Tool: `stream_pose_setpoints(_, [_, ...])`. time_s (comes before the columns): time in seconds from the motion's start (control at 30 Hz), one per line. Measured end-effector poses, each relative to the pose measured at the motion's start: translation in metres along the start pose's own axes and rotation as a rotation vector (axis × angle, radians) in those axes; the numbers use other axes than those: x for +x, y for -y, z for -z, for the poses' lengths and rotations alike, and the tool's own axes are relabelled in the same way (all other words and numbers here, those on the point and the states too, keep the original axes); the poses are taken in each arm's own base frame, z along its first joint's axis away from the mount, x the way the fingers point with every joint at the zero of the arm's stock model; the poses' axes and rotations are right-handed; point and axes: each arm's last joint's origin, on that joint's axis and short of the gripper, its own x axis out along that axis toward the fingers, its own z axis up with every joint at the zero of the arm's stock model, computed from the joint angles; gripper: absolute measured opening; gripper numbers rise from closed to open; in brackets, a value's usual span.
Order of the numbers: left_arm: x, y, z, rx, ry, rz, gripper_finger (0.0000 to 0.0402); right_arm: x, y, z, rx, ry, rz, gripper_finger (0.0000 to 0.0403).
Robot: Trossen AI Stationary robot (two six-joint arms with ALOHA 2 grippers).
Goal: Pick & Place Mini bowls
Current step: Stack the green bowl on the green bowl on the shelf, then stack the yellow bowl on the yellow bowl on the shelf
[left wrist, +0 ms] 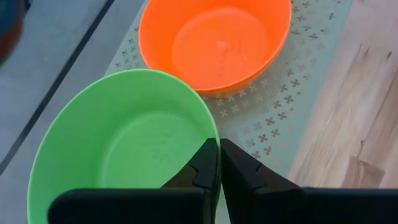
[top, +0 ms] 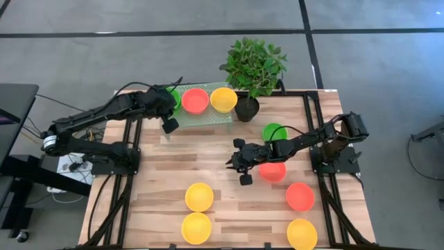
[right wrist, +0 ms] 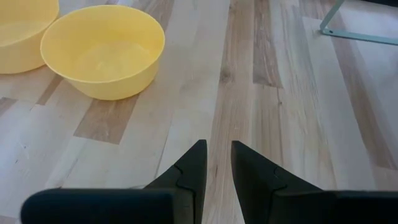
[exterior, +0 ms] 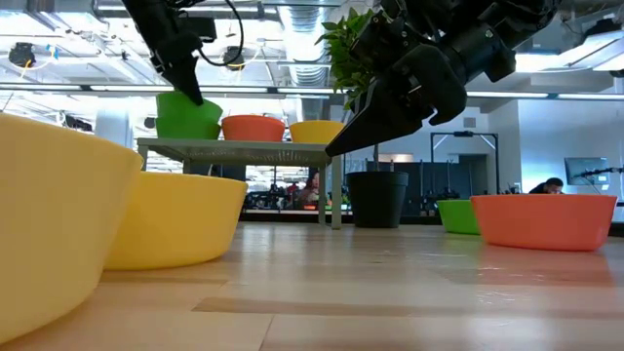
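**Left grip on green bowl rim: release risk at the raised tray**

Left gripper pinched onto the rim of the green bowl, fingers all but together with only the thin wall between them. Bowl seated at the outer end of the perforated tray, red-orange bowl just beside it, a yellow bowl beyond. Thin-edge hold judged marginal: a tilt on release could tip the bowl off the tray's outer edge or knock it against the red-orange neighbour.

Right gripper slightly parted, holding nothing, hovering over bare wood mid-table. Second red-orange bowl directly alongside that arm; possible nudge on descent. Remaining bowls spread over the table's near half; plant pot close to the tray's other end, a snag hazard.
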Motion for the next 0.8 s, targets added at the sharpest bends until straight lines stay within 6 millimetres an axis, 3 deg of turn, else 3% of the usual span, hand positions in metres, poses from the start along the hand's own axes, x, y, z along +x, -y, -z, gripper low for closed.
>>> stream_pose_setpoints(0.5, [0.0, -0.0002, -0.0007, 0.029, 0.007, -0.002, 0.004, 0.0, 0.0, 0.0, -0.001, 0.0, 0.0, 0.0068])
stream_pose_setpoints(0.8, [-0.001, 0.0031, -0.0033, 0.039, 0.033, 0.005, 0.0086, 0.0, 0.0, 0.0, -0.001, 0.0, 0.0, 0.0068])
